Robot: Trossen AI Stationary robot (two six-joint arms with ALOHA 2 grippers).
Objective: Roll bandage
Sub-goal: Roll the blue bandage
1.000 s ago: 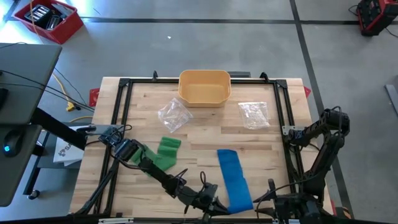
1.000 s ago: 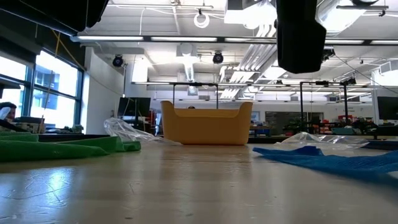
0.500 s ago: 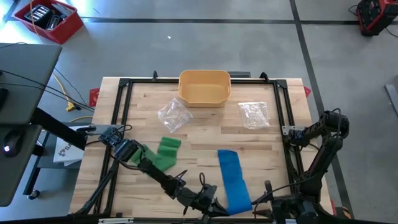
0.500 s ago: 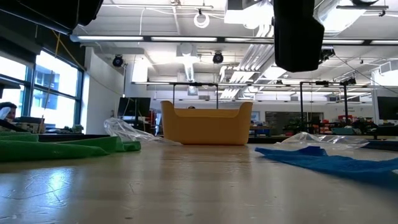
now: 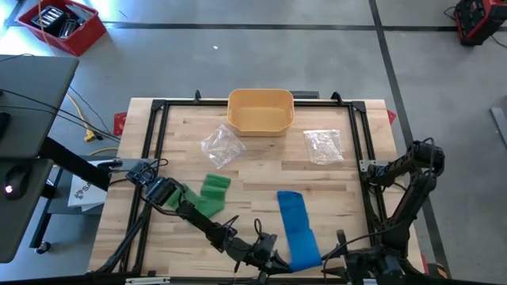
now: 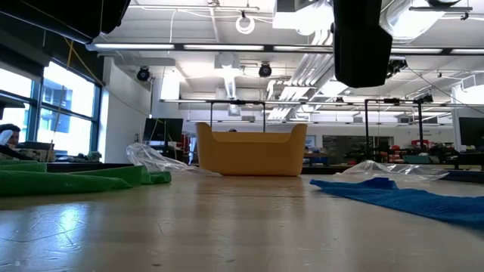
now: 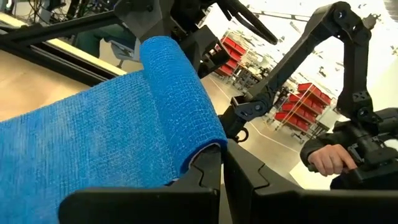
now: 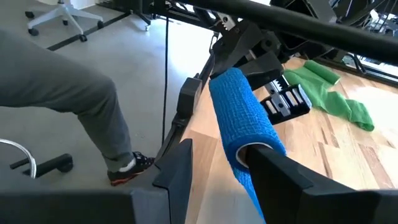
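Two grippers meet at the high view's bottom centre: left gripper (image 7: 221, 165) pinched tight on the blue bandage (image 5: 298, 227) roll's end, right gripper (image 8: 221, 168) part-open around the roll. Soft, light, clingy crepe likely squashes; grip the rolled end, not the loose strip.

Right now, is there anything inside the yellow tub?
No, in the high view the yellow tub shows only its own bare floor, with both clear plastic bags lying outside it on the wooden table.
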